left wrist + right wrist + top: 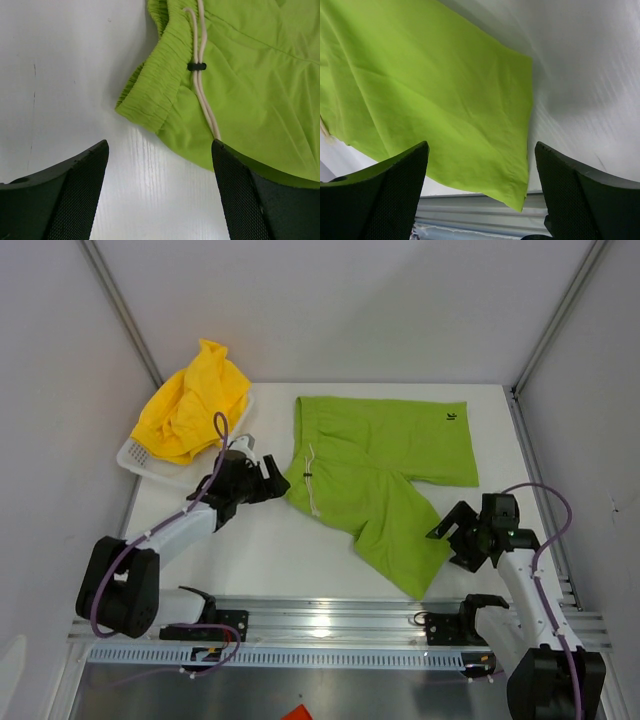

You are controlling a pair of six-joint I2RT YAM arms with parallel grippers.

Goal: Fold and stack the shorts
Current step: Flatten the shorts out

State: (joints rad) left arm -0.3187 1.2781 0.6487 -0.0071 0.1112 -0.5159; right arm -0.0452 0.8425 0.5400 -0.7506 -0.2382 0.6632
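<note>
Lime green shorts lie spread on the white table, the waistband to the left with a white drawstring. One leg reaches toward the near edge. Yellow shorts sit bunched in the basket at the back left. My left gripper is open just left of the waistband corner, with bare table between its fingers. Over the hem corner of the near leg, my right gripper is open and holds nothing.
A white mesh basket stands at the back left against the wall. A metal rail runs along the near table edge. Walls close in on the left, back and right.
</note>
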